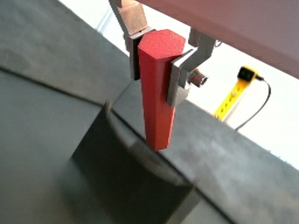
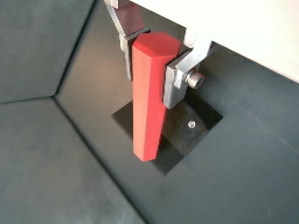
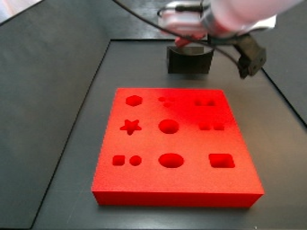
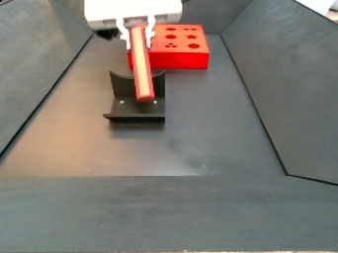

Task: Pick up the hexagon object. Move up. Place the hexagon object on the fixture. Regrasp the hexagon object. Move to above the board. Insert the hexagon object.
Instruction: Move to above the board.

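Observation:
My gripper (image 1: 156,72) is shut on the hexagon object (image 1: 156,87), a slim red six-sided peg that hangs lengthwise down from between the silver fingers (image 1: 176,84). Both wrist views show the grip near the peg's upper end (image 2: 152,52). Directly below its lower end lies the fixture (image 1: 126,162), a dark block on a base plate (image 2: 190,128). In a side view the peg (image 4: 138,67) slants down to the fixture (image 4: 134,109); whether they touch I cannot tell. The board (image 3: 174,144), a big flat red slab with shaped holes, lies apart from the fixture (image 3: 188,61).
Dark sloping walls (image 4: 46,79) enclose the floor on both sides. The board (image 4: 180,47) sits just behind the fixture in a side view. A yellow object with a black cable (image 1: 237,92) lies on the pale surface outside the dark floor.

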